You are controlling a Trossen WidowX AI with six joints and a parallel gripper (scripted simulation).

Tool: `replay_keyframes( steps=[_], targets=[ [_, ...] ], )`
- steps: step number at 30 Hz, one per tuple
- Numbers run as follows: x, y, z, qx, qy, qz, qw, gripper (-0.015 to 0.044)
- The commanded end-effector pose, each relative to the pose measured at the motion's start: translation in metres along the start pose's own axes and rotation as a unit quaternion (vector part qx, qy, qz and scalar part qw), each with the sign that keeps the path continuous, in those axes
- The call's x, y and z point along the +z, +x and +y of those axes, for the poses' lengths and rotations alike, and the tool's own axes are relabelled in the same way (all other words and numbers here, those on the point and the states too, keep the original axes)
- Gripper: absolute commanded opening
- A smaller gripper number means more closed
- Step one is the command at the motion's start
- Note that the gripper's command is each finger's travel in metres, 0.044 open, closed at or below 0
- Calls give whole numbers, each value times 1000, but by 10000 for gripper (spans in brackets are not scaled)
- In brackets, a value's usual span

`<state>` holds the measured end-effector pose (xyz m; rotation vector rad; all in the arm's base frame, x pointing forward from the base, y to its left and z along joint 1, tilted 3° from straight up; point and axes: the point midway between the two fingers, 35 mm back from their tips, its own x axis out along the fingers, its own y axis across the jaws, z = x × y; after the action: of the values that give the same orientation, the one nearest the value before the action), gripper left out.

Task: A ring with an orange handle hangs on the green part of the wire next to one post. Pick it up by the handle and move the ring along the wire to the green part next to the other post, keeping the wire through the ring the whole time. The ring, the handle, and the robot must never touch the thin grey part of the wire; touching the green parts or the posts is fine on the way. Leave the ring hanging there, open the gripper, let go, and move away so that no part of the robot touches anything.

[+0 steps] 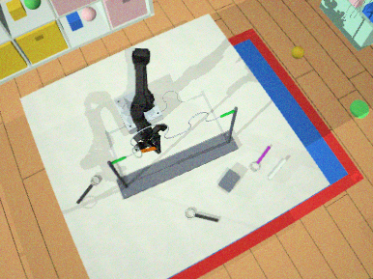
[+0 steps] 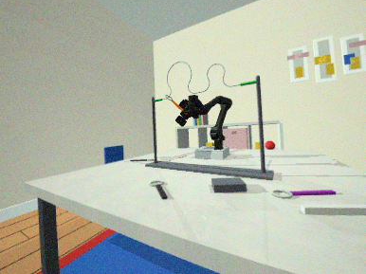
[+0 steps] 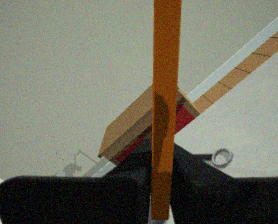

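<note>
The orange handle (image 1: 149, 149) (image 2: 176, 104) (image 3: 165, 100) is clamped in my gripper (image 1: 151, 143) (image 2: 185, 108) (image 3: 160, 200), which is shut on it. The handle slants up and away from the fingers. Its ring (image 1: 136, 153) (image 2: 168, 98) sits around the wire past the inner end of the green part (image 1: 119, 159) (image 2: 158, 100) by the left post (image 1: 118, 173) (image 2: 154, 132). The thin grey wire (image 2: 190, 75) loops on to the other green part (image 1: 226, 114) (image 2: 247, 82) at the right post (image 1: 232, 125) (image 2: 260, 122). The wrist view does not show the ring.
The posts stand on a dark base bar (image 1: 179, 165) (image 2: 209, 169). On the table lie a dark-handled ring (image 1: 87, 188), another dark-handled ring (image 1: 203, 215) (image 2: 159, 189), a purple-handled ring (image 1: 262, 155) (image 2: 310, 192), a white bar (image 1: 278, 167) (image 2: 332, 210) and a grey block (image 1: 229, 180) (image 2: 228, 184).
</note>
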<state>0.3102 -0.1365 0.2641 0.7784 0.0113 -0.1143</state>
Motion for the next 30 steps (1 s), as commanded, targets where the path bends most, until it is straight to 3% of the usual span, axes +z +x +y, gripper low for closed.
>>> replay_keyframes(
  steps=[1,30],
  targets=[
    [5,-4,11,10,10,5,1000,-150],
    [7,-15,32,22,73,48,996,-150]
  ],
)
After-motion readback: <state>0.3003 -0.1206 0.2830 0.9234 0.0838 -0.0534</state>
